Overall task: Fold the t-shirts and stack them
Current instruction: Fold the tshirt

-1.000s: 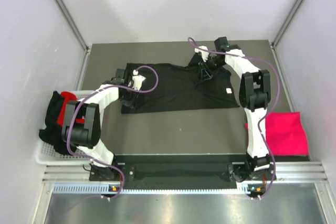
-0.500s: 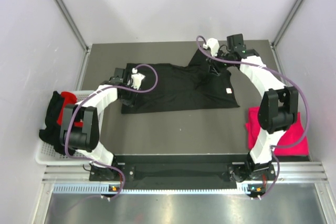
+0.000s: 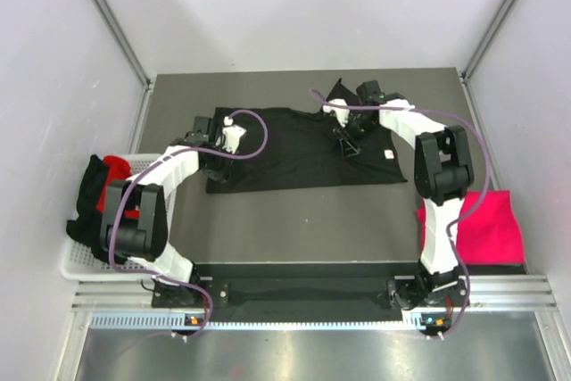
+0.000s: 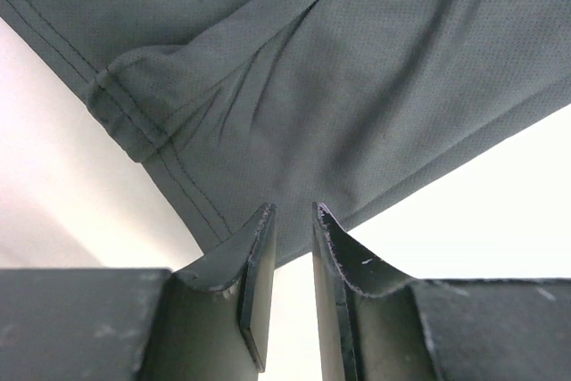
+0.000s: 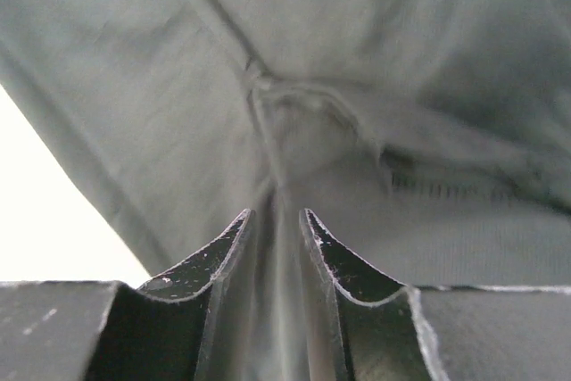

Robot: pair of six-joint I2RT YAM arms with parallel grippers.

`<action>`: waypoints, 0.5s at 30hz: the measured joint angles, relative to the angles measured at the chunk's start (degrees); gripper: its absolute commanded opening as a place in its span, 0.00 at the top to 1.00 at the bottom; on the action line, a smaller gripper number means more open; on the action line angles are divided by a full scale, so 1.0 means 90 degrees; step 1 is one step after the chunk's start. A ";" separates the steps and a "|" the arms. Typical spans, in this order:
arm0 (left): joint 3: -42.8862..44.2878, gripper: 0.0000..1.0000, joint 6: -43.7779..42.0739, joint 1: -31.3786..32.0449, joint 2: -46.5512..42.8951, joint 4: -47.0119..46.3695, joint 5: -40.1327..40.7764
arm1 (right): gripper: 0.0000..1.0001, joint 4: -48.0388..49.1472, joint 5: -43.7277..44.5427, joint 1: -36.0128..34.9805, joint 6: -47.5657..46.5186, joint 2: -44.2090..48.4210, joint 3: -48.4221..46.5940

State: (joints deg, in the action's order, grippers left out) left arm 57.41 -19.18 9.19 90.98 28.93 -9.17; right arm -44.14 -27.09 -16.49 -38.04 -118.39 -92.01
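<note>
The black t-shirt point(image 3: 294, 144) lies spread on the bench point(image 3: 294, 220). The right fingers point(image 5: 223, 247), parted just above it and holding nothing, have swung back inward from the far edge. The left fingers point(image 4: 259, 256) stay parted above its left hem.

black tee point(image 3: 294, 144) spread out; pink tee point(image 3: 486, 225) lies far right.
</note>
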 measured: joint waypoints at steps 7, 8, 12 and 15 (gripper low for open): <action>-0.0095 0.72 0.0000 0.0000 -0.0015 -0.0002 0.0027 | 0.74 -0.0051 0.0005 -0.0029 0.0136 -0.0746 -0.0855; -0.0107 0.72 0.0000 0.0000 -0.0017 -0.0002 0.0027 | 0.74 -0.0051 0.0007 -0.0024 0.0148 -0.0831 -0.1013; -0.0151 0.72 0.0002 0.0000 -0.0015 -0.0024 0.0070 | 0.73 -0.0051 0.0007 -0.0029 0.0240 -0.1171 -0.1668; -0.0197 0.72 0.0002 0.0000 -0.0015 -0.0029 0.0117 | 0.73 -0.0032 0.0002 -0.0029 0.0347 -0.1443 -0.2164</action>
State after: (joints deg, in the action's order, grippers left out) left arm 55.64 -19.16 9.19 90.85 28.67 -8.12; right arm -44.42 -27.07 -16.75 -34.92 -131.37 -111.48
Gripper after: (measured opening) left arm 0.281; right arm 0.267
